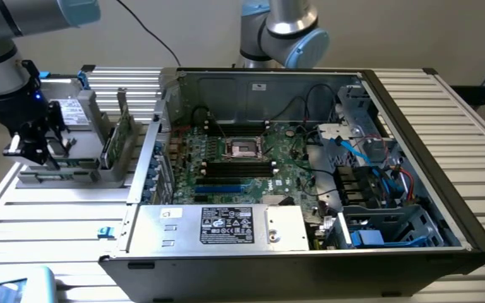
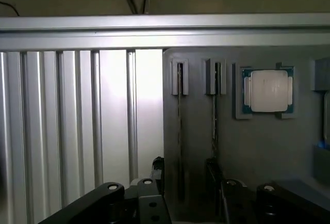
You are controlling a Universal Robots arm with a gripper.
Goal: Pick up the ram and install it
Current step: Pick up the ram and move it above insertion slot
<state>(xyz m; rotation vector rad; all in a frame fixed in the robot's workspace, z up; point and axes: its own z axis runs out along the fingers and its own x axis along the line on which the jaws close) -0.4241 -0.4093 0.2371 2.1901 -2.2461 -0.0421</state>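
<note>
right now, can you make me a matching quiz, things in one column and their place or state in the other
1 ram
2 processor
3 gripper
4 black slots

a on the motherboard in the case
b open, over the grey holder
c flat in a square recess
d upright on edge in a holder slot

Pairs: 1-d, 2-c, 3-b, 4-a

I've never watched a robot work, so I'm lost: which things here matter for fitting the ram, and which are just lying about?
Part of the job: ram, open gripper, grey holder, black memory slots.
Just lying about: processor chip, power supply, blue cables.
</note>
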